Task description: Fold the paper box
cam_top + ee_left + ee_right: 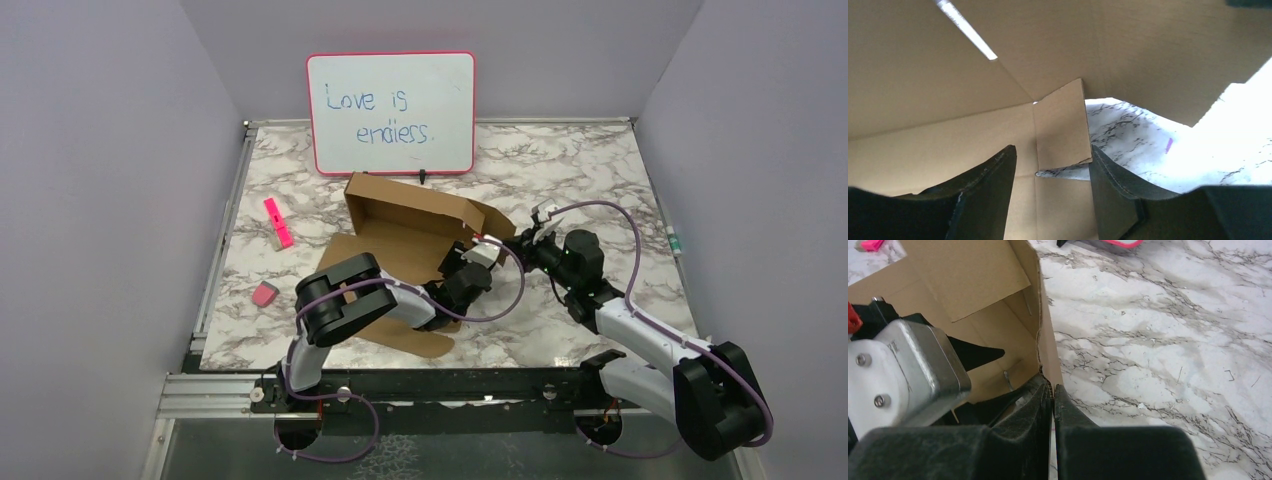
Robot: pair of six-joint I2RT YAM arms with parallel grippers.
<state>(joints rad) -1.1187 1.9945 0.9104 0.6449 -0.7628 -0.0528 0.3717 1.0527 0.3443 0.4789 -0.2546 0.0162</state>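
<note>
- On the marble table (600, 170) lies the paper box (400, 215), brown cardboard that is partly folded. Its far wall and right wall are raised, and a flat panel spreads from it toward the arms' bases.
- Behind the paper box, just beyond its far wall, a pink-framed whiteboard (391, 112) stands upright. "Love is endless." is written on it in blue.
- Left of the paper box, apart from it, a pink marker (279, 222) lies on the table. A small pink block (264, 293) sits nearer the arms on the same side.
- Over the box's flat near panel, the left arm reaches into the hollow of the paper box.
- Inside the paper box, the left fingers (983, 190) are released and stand apart. A small upright flap (1060, 127) at an inner corner shows in the gap between them. The right-hand finger looks close to the flap's edge, but I cannot tell whether it touches.
- Past that flap, through a cut-out in the box, the marble surface shows. A thin bright slit (965, 30) runs along a crease in the upper panel.
- At the box's right wall, the right fingers (1028, 415) are clenched on the wall's edge, one inside the box and one outside.
- Inside the box, just beside that pinched wall, the left arm's metal wrist housing (903, 370) is in the right wrist view.
</note>
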